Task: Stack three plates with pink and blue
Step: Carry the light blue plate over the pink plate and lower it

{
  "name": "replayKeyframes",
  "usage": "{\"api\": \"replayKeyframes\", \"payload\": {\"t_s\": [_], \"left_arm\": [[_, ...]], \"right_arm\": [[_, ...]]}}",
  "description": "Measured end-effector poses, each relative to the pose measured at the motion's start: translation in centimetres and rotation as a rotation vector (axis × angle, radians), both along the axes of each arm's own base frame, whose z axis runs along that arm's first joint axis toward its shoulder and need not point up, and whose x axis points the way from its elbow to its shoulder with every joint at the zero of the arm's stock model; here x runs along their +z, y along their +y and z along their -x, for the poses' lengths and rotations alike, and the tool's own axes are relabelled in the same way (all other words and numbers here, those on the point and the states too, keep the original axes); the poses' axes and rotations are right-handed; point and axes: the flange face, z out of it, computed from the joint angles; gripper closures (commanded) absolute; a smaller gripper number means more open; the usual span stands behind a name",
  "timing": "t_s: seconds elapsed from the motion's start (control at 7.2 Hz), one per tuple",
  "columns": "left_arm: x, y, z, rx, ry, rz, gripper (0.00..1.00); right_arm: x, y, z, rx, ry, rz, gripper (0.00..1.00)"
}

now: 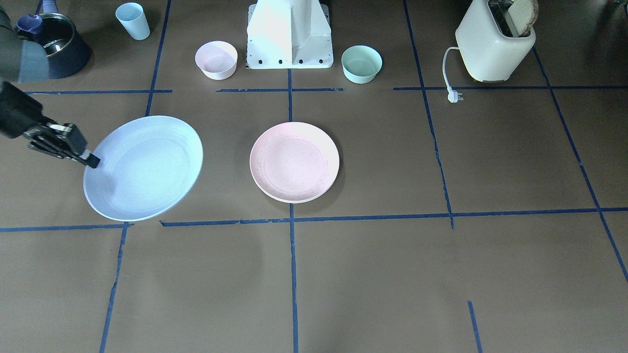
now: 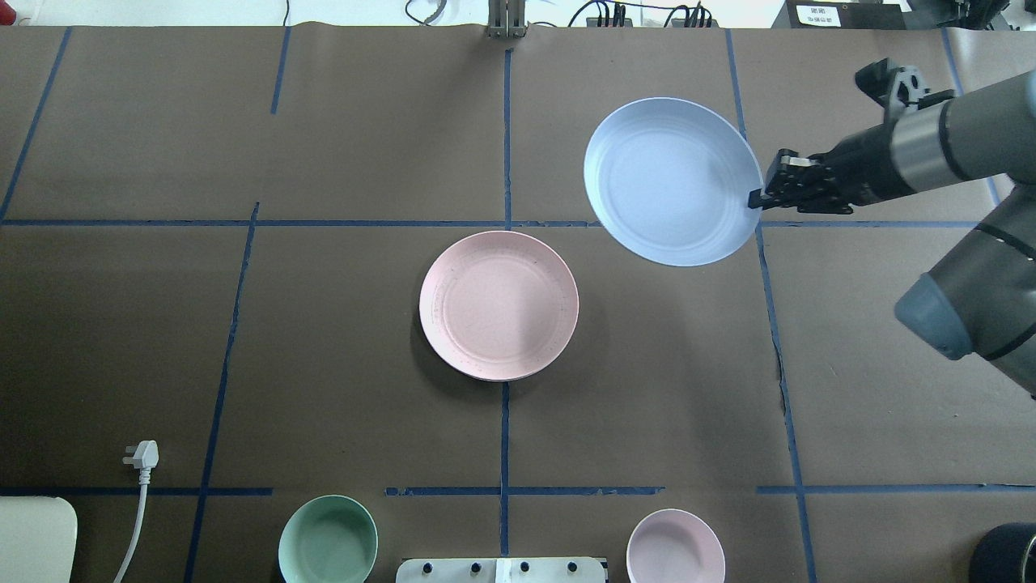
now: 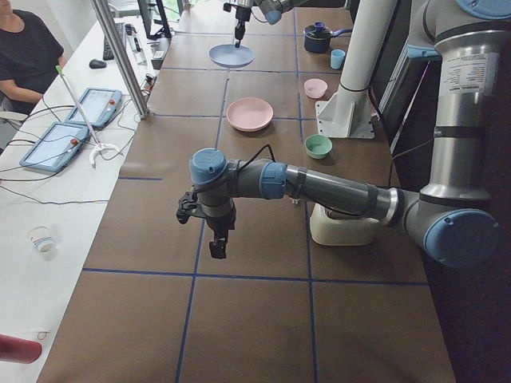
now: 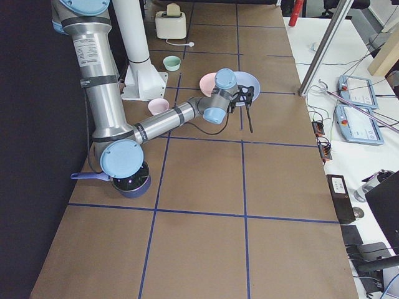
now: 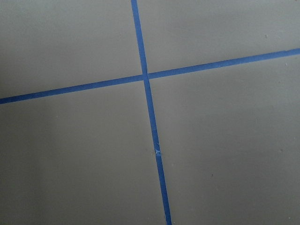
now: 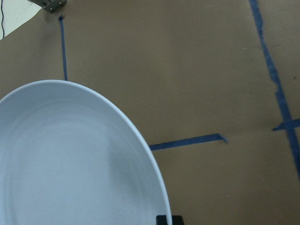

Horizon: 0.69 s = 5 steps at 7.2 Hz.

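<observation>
Light blue round matte plastic plate (image 2: 672, 182) first: my right gripper (image 2: 755, 198) has it, fingers clamped on the rim at the edge nearest the arm. The plate reads bigger than its pink neighbour in both the overhead and front views and sits at a tilt, so I take it as raised off the brown paper-covered table (image 1: 392, 274). On the right wrist camera its rim fills the lower left, with blue tape lines (image 6: 187, 140) beyond.

Centre of the table, the pale pink round matte plastic plate (image 2: 498, 305) lies flat. Blue plate and pink plate are near each other, not touching.

My left gripper (image 3: 217, 246) hangs well apart from all this, fingers pointing down over a tape line. I only see it from the side camera, so I cannot tell whether the fingers are apart or together.

By the robot's base: a small pale pink bowl (image 1: 216, 60), a small mint-green bowl (image 1: 361, 63), and a cream toaster (image 1: 493, 44) holding a slice.
</observation>
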Motion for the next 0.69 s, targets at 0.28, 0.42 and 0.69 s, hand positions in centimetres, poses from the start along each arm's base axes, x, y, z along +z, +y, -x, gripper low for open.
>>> {"api": "replayKeyframes", "payload": {"t_s": [0.28, 0.42, 0.69], "left_arm": [[2.3, -0.2, 0.8, -0.006, 0.016, -0.003, 0.00], [3.5, -0.2, 1.4, -0.003, 0.027, -0.010, 0.00], [4.8, -0.1, 2.2, 0.001, 0.038, -0.013, 0.00]], "right_arm": [[-6.9, 2.2, 7.8, -0.011, 0.062, -0.008, 1.00], [-9.5, 3.6, 11.0, -0.018, 0.089, -0.012, 1.00], [-12.3, 7.0, 16.3, -0.030, 0.121, -0.012, 1.00]]}}
